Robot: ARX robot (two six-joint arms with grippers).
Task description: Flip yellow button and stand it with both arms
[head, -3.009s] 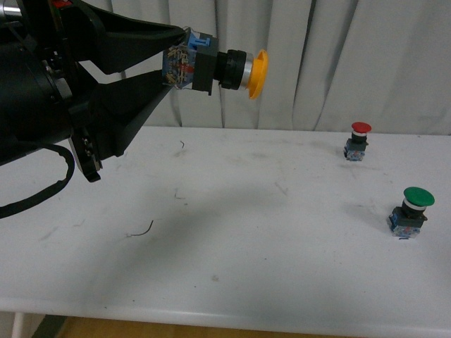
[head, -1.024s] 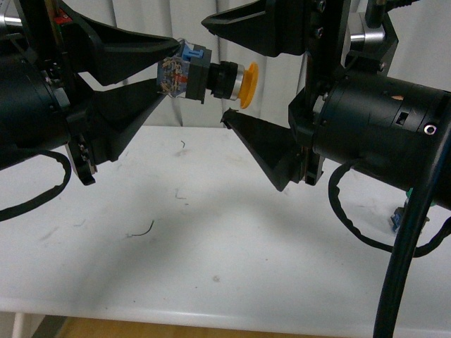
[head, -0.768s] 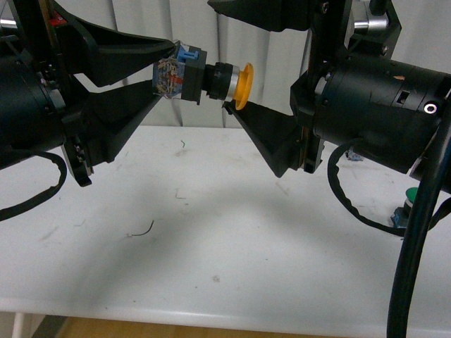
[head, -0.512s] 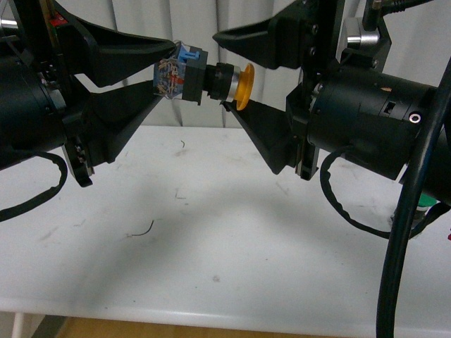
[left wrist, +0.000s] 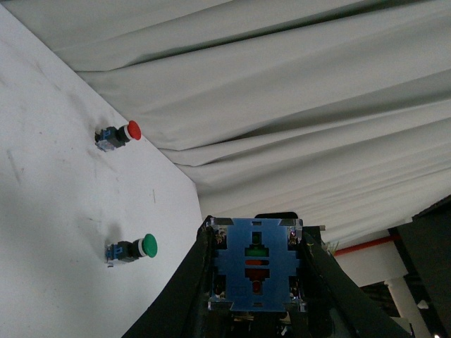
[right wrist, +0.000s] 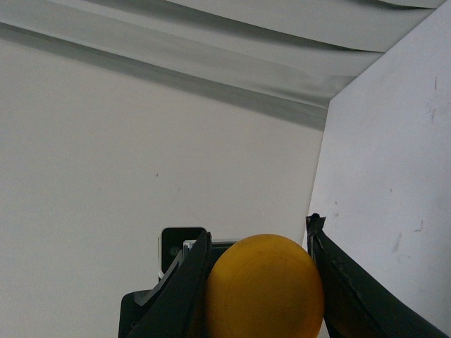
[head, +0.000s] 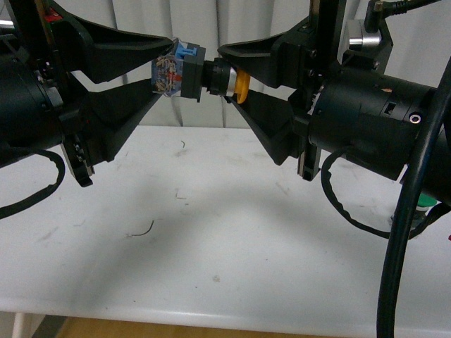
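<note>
While the table [head: 211, 239] waits below, the left gripper [head: 168, 65] is clamped on the blue base of the yellow button [head: 201, 72], holding it sideways well above the table. The right gripper [head: 225, 74] brackets the cap end, one finger over the collar and one under; whether it presses on the button cannot be told. The lift looks done and the handover is under way. Flipping the button and standing it on the table remain. A green button [left wrist: 134, 248] and a red button [left wrist: 120, 135] sit on the table.
</note>
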